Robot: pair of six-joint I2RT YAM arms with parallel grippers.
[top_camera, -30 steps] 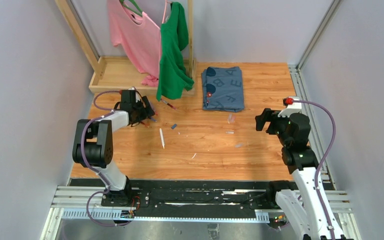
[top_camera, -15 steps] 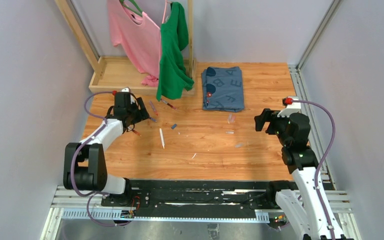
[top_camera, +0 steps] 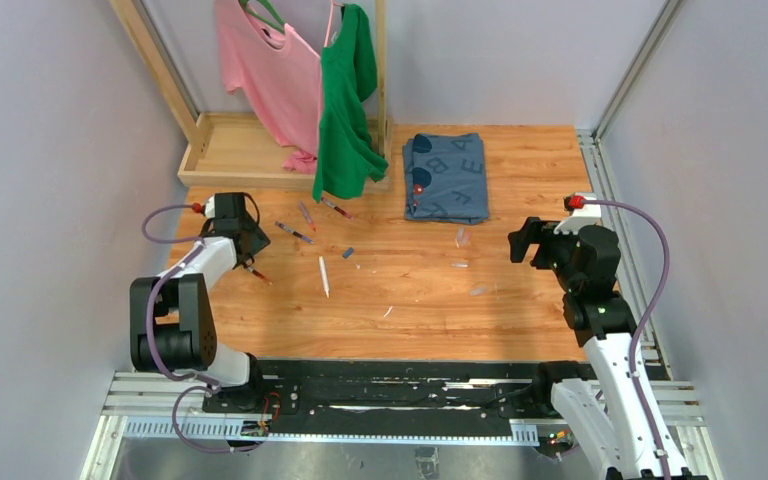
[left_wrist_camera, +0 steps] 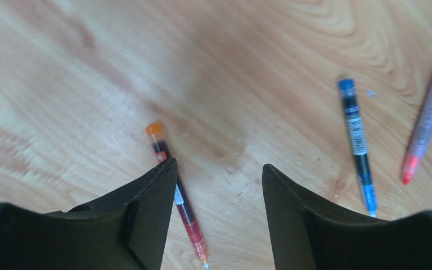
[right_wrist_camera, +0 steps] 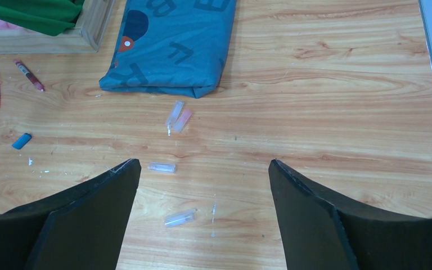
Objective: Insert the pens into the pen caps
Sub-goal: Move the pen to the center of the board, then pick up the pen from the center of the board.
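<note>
My left gripper (left_wrist_camera: 218,166) is open and empty just above the table at the left (top_camera: 242,250). A red pen with an orange end (left_wrist_camera: 177,197) (top_camera: 255,271) lies beside its left finger. A blue-black pen (left_wrist_camera: 357,143) and a purple pen (left_wrist_camera: 427,121) lie to its right. A dark red pen (top_camera: 336,207) and a white pen (top_camera: 324,276) lie further in. My right gripper (right_wrist_camera: 203,163) is open and empty above several clear caps (right_wrist_camera: 180,217) (right_wrist_camera: 162,167) (right_wrist_camera: 174,114). A blue cap (right_wrist_camera: 21,140) lies near the white pen.
A folded blue cloth (top_camera: 446,176) lies at the back centre. A wooden rack (top_camera: 210,150) with pink and green shirts stands at the back left. A small white sliver (top_camera: 387,312) lies near the front middle. Grey walls close both sides.
My left gripper has swung left, away from the cluster of pens, uncovering the blue-black pen. The red pen now lies on the table by it. The right arm has not moved.
</note>
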